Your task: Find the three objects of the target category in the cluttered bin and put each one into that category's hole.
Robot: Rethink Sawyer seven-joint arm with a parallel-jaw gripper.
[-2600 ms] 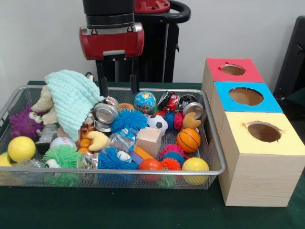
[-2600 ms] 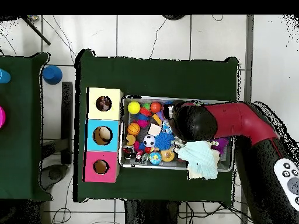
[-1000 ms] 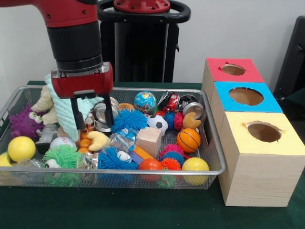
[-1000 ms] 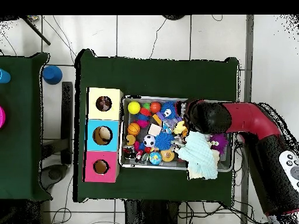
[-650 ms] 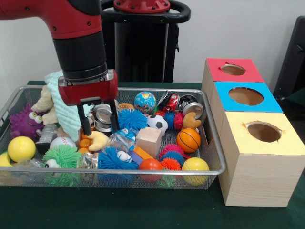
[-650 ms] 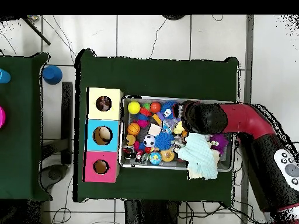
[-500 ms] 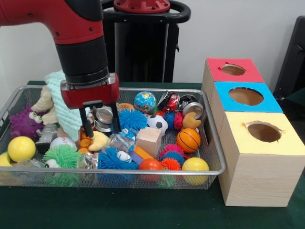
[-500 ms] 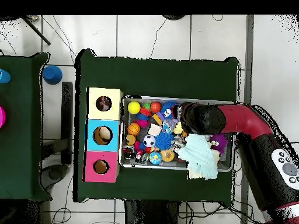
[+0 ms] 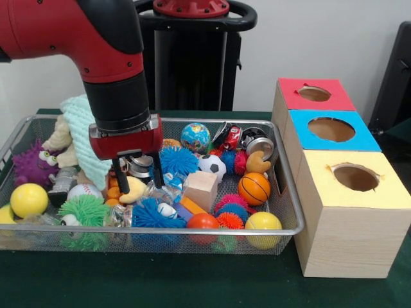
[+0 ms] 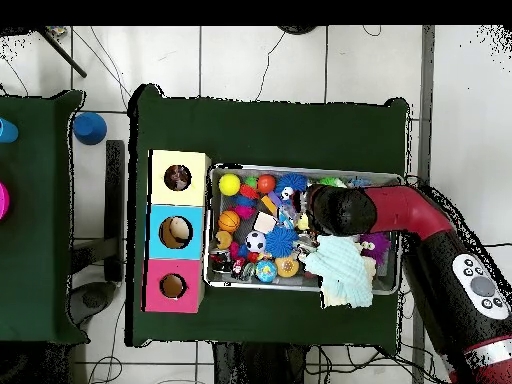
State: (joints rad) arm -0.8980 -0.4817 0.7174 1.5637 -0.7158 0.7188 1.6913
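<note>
Lower and nearer now, our gripper [image 9: 139, 180] hangs over the wire basket [image 9: 289, 212], fingers spread around a cream plush toy [image 9: 131, 189].

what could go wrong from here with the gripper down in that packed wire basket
The open gripper hangs low over the clutter in the silver wire mesh basket, above the pale yellow curved toy and clear crinkly wrapper. No knotted rope ball shows nearby, so closing may grab the wrong thing. The mint knitted cloth lies beside the gripper and might snag. Pushing deeper may only shove toys aside.
</note>
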